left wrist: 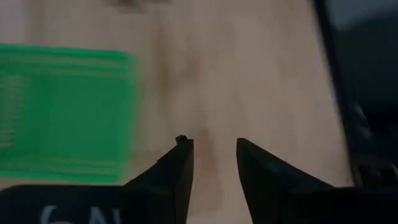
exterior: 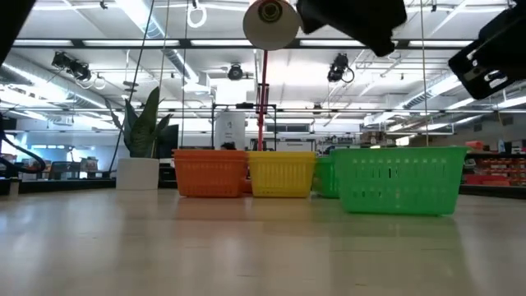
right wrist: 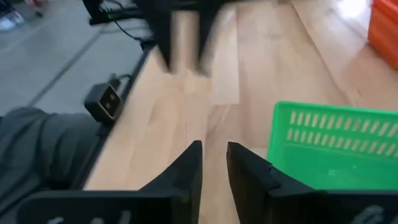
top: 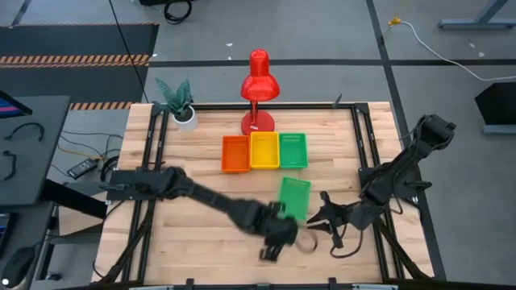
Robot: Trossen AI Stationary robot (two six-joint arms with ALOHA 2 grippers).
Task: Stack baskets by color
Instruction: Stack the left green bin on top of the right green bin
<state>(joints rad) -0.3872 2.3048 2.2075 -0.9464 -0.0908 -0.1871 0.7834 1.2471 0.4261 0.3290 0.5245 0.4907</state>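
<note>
Baskets stand in an orange [top: 235, 154], yellow [top: 264, 151], green [top: 293, 151] row near the surface's far edge; one loose green basket [top: 295, 196] lies nearer, unstacked, both arms' jaws beside it parted and empty

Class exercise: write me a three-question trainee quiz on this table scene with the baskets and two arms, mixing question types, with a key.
1. True or false: the lone green basket touches the row of baskets by the red lamp.
2. In the high view, which colour sits in the middle of that row? A orange, B yellow, C green.
3. Fill in: neither the left gripper nor the right gripper holds a ____.

Key: 1 false, it lies apart; 2 B, the yellow basket; 3 basket.
</note>
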